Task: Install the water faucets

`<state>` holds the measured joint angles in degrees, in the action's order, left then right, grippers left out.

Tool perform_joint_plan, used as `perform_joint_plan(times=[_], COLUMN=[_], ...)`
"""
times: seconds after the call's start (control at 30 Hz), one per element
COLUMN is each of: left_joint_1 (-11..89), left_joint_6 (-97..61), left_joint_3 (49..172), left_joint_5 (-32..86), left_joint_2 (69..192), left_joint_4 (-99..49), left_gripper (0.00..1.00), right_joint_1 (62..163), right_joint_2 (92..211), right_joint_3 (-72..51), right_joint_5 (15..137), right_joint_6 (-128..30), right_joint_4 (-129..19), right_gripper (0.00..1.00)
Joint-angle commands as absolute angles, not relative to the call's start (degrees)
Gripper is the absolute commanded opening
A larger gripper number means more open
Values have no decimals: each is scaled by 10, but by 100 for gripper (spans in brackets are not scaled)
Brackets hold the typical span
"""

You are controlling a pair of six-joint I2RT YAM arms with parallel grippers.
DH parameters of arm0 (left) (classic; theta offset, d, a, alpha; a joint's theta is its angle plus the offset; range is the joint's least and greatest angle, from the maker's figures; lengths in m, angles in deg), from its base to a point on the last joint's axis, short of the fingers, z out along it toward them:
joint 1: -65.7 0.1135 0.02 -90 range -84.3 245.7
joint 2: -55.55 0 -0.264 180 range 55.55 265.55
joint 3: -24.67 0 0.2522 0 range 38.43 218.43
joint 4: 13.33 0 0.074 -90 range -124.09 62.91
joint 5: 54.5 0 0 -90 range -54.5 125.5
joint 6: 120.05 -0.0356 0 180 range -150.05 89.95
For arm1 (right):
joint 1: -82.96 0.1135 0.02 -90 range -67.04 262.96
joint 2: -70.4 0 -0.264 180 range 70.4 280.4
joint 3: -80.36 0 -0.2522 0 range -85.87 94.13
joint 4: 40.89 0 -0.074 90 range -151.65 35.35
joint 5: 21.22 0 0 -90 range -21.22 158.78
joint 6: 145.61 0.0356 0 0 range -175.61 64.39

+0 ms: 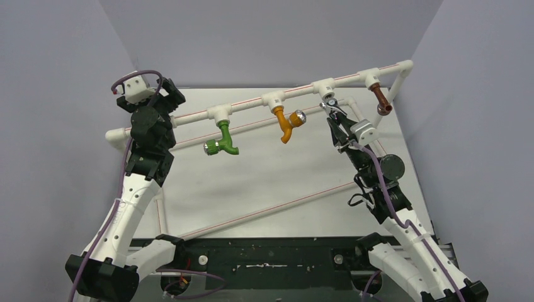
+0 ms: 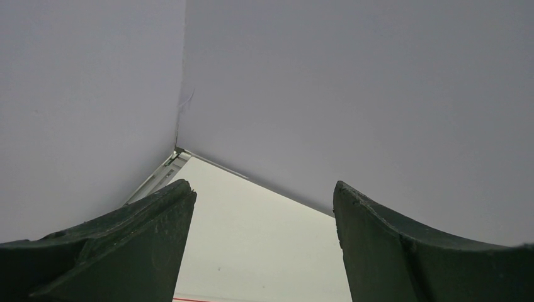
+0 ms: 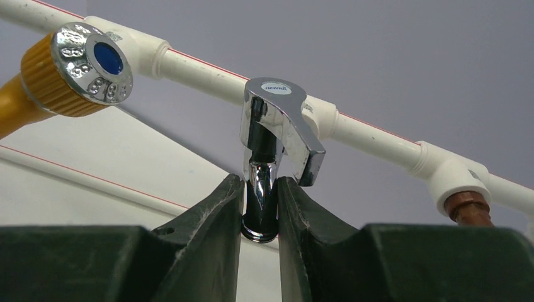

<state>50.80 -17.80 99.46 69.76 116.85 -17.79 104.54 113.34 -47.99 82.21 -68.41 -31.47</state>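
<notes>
Chrome faucet (image 3: 277, 135) is pinched between my right gripper's (image 3: 259, 184) narrow jaws, right under the third tee (image 3: 321, 116) on the pipe (image 3: 201, 66). Green faucet (image 1: 225, 139), orange faucet (image 1: 284, 123) and brown faucet (image 1: 380, 97) hang off other tees. My left gripper (image 2: 263, 187) gapes wide, holding nothing.

1. The green faucet (image 1: 221, 141) is hanging from the leftmost tee of the white pipe rail (image 1: 249, 108), with its silvery knob at the lower left.
2. The orange faucet (image 1: 286, 126) is hanging from the next tee, its knob pointing right.
3. The chrome faucet (image 3: 271, 145) is standing at the third tee with its lever on top, and the right gripper (image 3: 259, 195) is pinching its lower tube.
4. The brown faucet (image 1: 380, 99) is hanging from the rightmost tee.
</notes>
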Motion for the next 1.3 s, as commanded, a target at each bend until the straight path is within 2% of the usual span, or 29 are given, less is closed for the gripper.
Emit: perform_joint_plan(times=[0.0,0.27,1.27], left_joint_1=[493,492,491], left_joint_6=[-177,-177,-177], left_joint_3=[932,932,932], left_joint_5=[703,702,698], left_joint_2=[1192,1194,1195], left_joint_4=[-354,-353,-352], left_gripper=[78,78,79], right_joint_1=[1059,1059,1060], right_joint_2=[1142,1136,1173], right_joint_3=[-448,-456,-433], right_joint_5=[785,735,762], right_joint_6=[-748,-750,-727], right_joint_4=[-254,-243,-213], right_gripper=[0,0,0])
